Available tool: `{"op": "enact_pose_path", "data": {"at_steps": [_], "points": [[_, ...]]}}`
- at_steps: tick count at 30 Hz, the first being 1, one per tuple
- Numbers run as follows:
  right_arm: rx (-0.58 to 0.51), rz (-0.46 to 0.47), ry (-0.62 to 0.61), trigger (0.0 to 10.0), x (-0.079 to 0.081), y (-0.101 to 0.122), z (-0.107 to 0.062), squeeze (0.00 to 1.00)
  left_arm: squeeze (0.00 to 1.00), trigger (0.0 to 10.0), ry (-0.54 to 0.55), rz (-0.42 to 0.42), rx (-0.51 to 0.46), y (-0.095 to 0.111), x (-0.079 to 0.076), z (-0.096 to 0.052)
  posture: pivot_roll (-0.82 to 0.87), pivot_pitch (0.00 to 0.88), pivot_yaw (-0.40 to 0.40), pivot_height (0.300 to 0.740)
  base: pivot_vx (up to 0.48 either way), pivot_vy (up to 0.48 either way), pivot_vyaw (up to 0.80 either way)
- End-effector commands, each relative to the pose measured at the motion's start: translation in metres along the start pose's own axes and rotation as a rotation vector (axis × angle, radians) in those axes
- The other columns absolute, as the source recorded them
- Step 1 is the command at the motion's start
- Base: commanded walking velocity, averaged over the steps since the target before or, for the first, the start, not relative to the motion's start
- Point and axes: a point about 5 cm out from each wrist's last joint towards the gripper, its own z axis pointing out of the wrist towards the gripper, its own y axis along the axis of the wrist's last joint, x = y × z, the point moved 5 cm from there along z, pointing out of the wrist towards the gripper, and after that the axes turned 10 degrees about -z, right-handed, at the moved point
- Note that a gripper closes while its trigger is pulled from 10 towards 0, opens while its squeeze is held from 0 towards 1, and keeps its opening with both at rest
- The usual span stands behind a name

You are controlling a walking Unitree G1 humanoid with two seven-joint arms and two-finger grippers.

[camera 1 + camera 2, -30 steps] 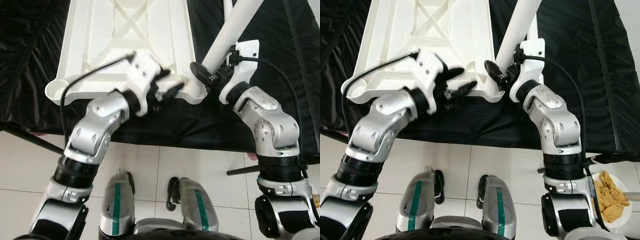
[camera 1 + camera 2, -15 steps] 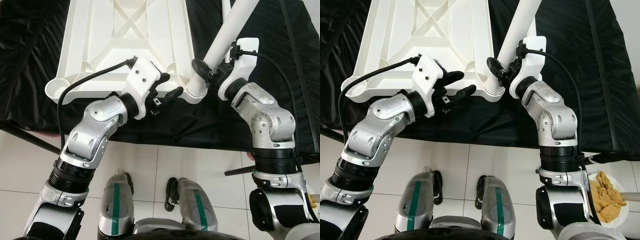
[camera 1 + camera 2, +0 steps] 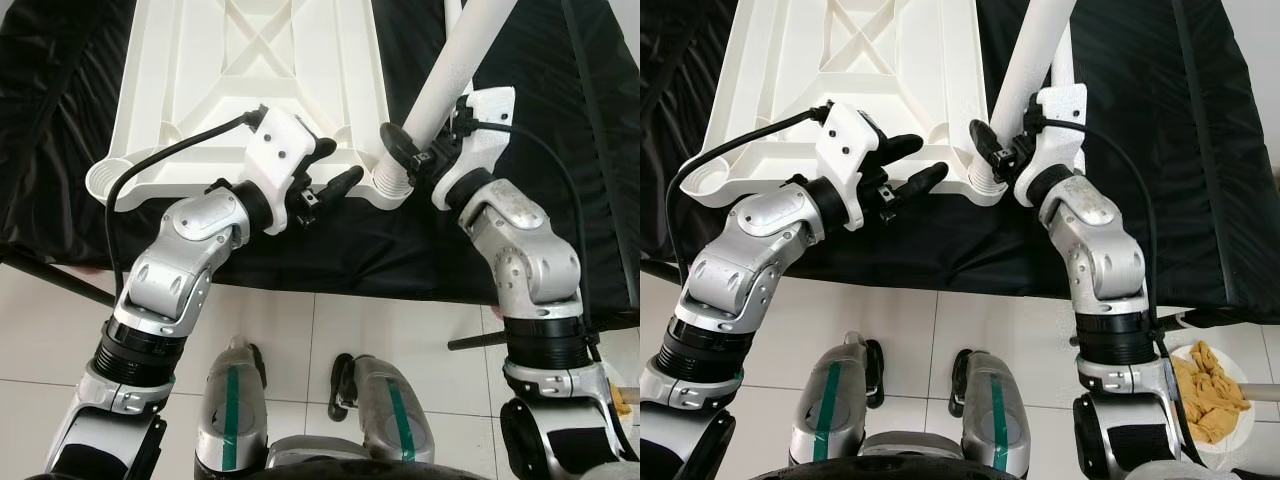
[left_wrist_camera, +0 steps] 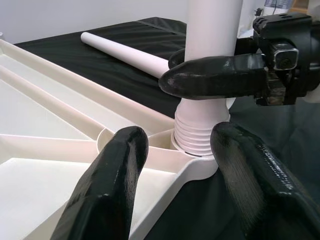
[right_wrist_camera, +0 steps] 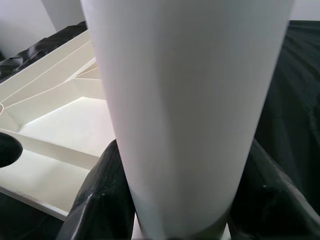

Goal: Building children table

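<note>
at the tabletop [image 3: 250,90] corner, right gripper [image 3: 408,160] clamped on leg [image 3: 455,70], left gripper [image 3: 330,170] fingers apart

Black cloth [image 3: 560,120] covers the surface; white tabletop [image 3: 250,90] lies on it, inverted.

Smooth white plastic tabletop [image 3: 250,90], glossy black cloth [image 3: 560,130], ribbed leg [image 4: 210,30]

We see a white tabletop [image 3: 250,80] and white leg [image 3: 455,70] on black cloth [image 3: 560,130], above pale floor tiles [image 3: 400,330].
</note>
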Motion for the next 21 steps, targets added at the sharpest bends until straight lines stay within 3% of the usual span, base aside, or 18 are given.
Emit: {"op": "enact_pose_path", "data": {"at_steps": [1, 5, 17, 21], "points": [[0.098, -0.002, -0.015, 10.0, -0.003, -0.025, -0.005, 0.00, 0.00, 10.0, 0.034, 0.012, -0.012, 0.005, 0.003, -0.001, 0.08, 0.106, -0.051, 0.740, 0.000, 0.000, 0.00], [0.095, -0.028, -0.032, 10.0, -0.005, -0.030, -0.008, 0.00, 0.00, 10.0, 0.040, 0.013, -0.017, 0.007, 0.004, -0.001, 0.08, 0.106, -0.048, 0.740, 0.000, 0.000, 0.00], [0.048, -0.119, 0.118, 10.0, 0.022, -0.024, -0.009, 0.00, 0.00, 10.0, 0.046, 0.006, -0.025, 0.009, 0.004, -0.002, 0.08, 0.109, -0.047, 0.740, 0.000, 0.000, 0.00], [0.057, -0.110, 0.110, 10.0, 0.021, -0.026, -0.009, 0.00, 0.00, 10.0, 0.048, 0.005, -0.025, 0.009, 0.004, -0.002, 0.08, 0.111, -0.050, 0.740, 0.000, 0.000, 0.00]]}}
